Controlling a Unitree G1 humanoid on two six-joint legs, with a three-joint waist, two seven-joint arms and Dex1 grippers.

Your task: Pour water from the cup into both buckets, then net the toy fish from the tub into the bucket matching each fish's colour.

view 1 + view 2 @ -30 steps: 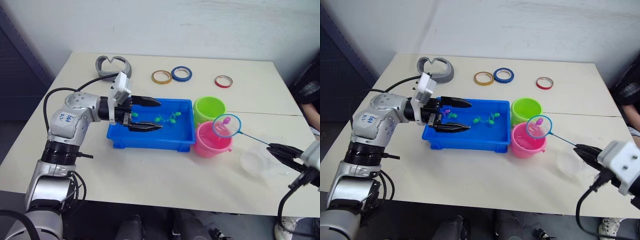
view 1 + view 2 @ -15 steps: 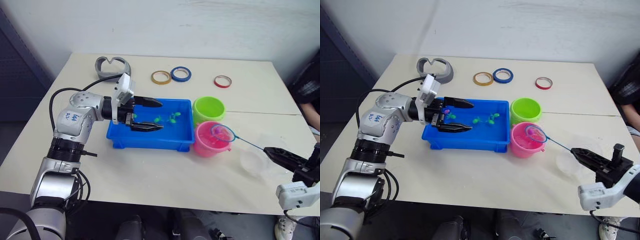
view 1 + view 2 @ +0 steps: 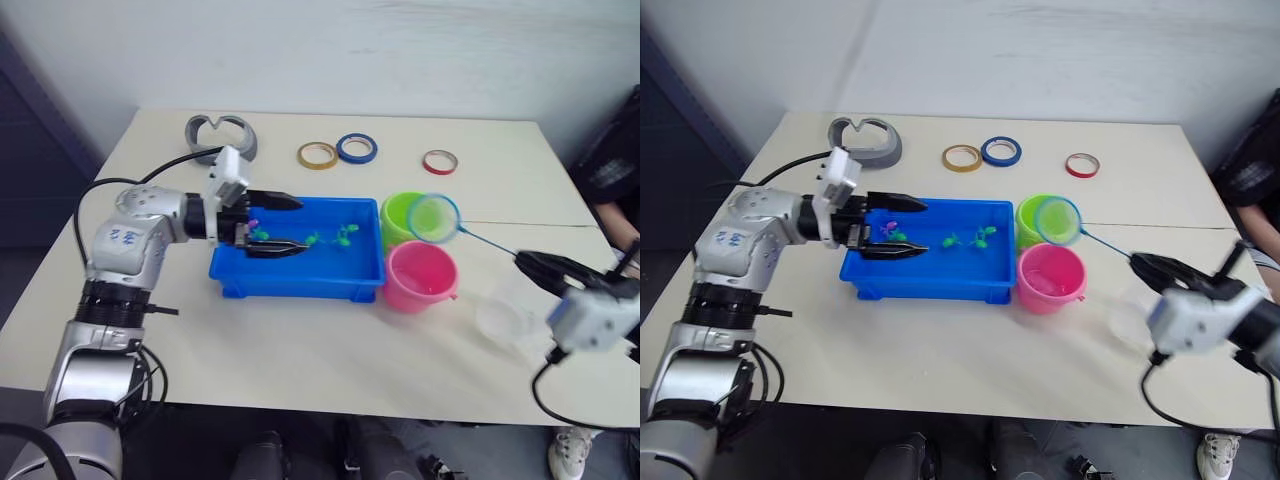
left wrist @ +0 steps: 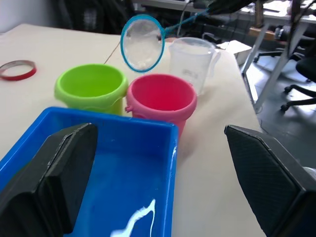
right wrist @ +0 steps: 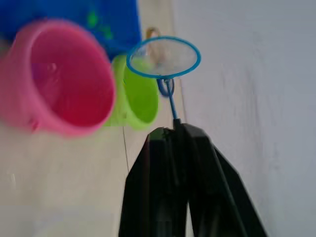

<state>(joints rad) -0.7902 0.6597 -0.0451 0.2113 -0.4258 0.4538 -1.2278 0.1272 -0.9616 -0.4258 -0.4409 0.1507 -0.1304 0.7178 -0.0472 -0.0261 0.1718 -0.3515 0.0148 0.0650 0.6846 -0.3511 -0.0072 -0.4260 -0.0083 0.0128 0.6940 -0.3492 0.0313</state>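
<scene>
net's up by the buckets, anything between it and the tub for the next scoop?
Partly. The net, held in the right hand, hangs above the green bucket, which sits against the tub's right end. Further along, the left hand is open over the tub's left end. The fish in the middle look unobstructed.

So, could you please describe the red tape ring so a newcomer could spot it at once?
Start at the blue tub mid-table and look past the green bucket toward the wall. Of the three tape rings there, the red ring lies farthest right, apart from the yellow and blue pair.

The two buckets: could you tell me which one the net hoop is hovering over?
The green bucket, farther from the robot; the net hangs over it, not the pink bucket.
</scene>
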